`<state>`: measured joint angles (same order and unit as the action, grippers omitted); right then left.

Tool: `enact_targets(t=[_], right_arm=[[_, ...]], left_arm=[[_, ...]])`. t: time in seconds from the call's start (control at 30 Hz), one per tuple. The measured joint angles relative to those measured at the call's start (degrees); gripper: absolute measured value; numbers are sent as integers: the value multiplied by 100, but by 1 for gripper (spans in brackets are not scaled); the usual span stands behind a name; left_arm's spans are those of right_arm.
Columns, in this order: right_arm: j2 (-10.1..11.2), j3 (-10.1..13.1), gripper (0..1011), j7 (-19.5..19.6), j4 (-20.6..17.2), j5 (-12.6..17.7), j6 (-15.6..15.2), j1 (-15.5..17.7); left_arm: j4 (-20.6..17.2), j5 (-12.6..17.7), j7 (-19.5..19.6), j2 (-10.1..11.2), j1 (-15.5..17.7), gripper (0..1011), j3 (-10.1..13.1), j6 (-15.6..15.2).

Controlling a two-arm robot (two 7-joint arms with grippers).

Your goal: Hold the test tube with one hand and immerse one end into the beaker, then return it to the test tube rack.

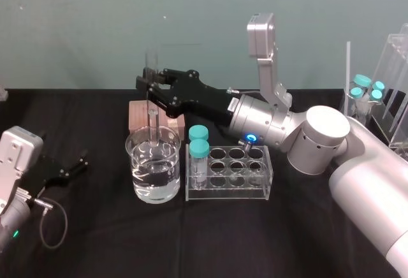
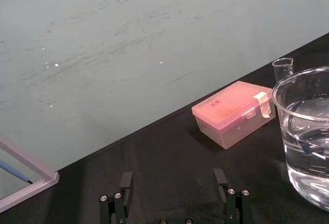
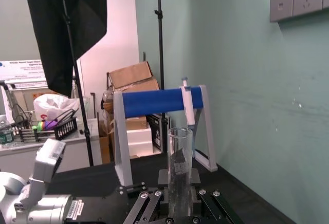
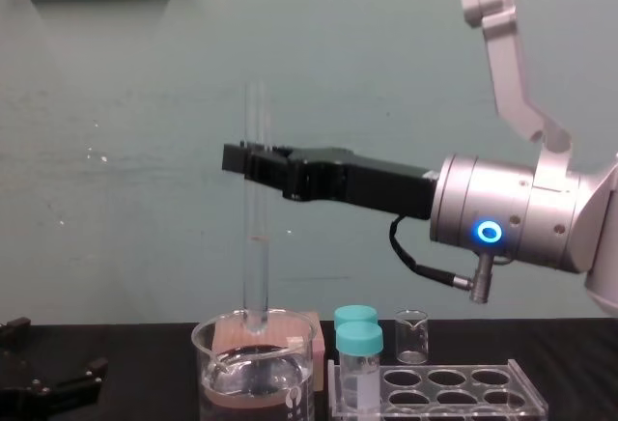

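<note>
My right gripper (image 1: 150, 88) (image 4: 253, 163) is shut on the test tube (image 1: 152, 109) (image 4: 255, 247) (image 3: 180, 167), gripping its upper part and holding it upright over the beaker (image 1: 153, 171) (image 4: 253, 373) (image 2: 308, 131). The tube's rounded lower end sits just inside the beaker's rim and appears to be above the water. The clear test tube rack (image 1: 255, 176) (image 4: 483, 387) stands right of the beaker, with two teal-capped vials (image 1: 199, 145) in its left end. My left gripper (image 1: 71, 169) (image 2: 174, 188) is parked open at the table's left, with nothing between its fingers.
A pink lidded box (image 2: 234, 113) (image 1: 141, 113) sits behind the beaker, and a tiny clear beaker (image 4: 410, 334) (image 2: 282, 69) stands beside it. More teal-capped vials (image 1: 368, 88) and a clear stand (image 1: 395, 80) are at the back right. A cable (image 1: 54, 224) loops by the left arm.
</note>
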<state>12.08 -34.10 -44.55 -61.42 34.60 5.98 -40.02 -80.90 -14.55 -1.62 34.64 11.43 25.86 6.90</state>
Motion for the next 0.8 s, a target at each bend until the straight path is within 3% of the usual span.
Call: enact_targets(t=[0.33, 0.8], right_arm=[[-141, -67, 226, -99, 538, -70, 73, -124], [-179, -124, 225, -164, 827, -242, 54, -148]], left_arm=[[0, 0, 0, 0, 0, 1000, 0, 0], [0, 0, 0, 0, 0, 1000, 0, 0]])
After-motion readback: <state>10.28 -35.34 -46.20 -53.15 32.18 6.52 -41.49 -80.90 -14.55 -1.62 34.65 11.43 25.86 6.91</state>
